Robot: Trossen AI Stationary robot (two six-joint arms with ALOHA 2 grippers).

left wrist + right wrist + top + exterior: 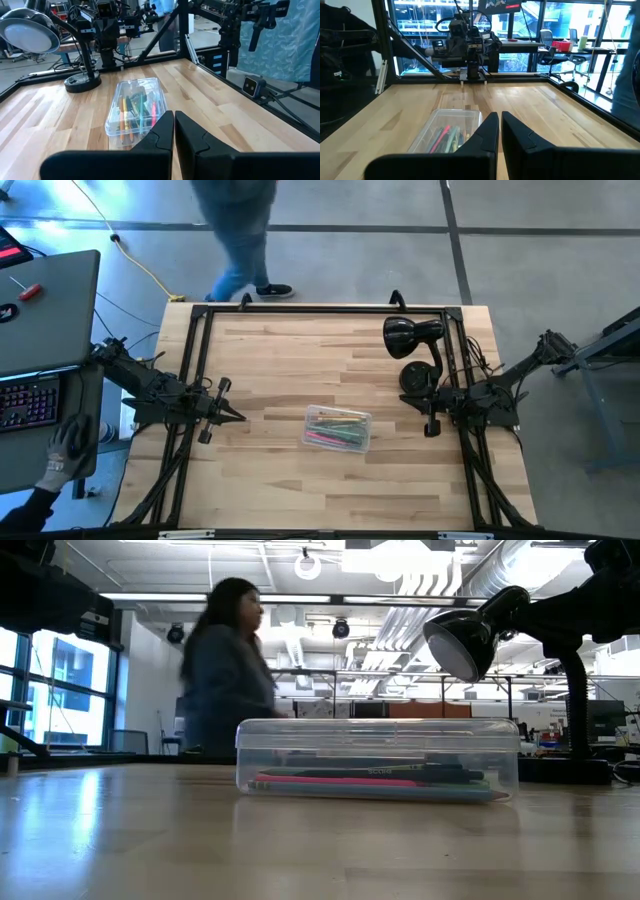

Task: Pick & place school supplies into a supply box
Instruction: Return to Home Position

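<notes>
Supply box (338,429) is what your move turns on: both jaws are closed on nothing, with the left gripper (238,417) and right gripper (430,423) at opposite sides of the tabletop (300,350). The clear box lies between them with its lid on and pencils (140,111) inside. Its long axis runs gripper to gripper, and the right arm is nearer. I judge only the retreat home remains; mind the black desk lamp (412,338) just beside the right gripper

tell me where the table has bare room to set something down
Bare: the wide stretch of table between supply box and far edge, left of the desk lamp; the strip from box to near edge. Crowded: the right side, lamp base beside the right gripper; left gripper sits left of the box.
</notes>
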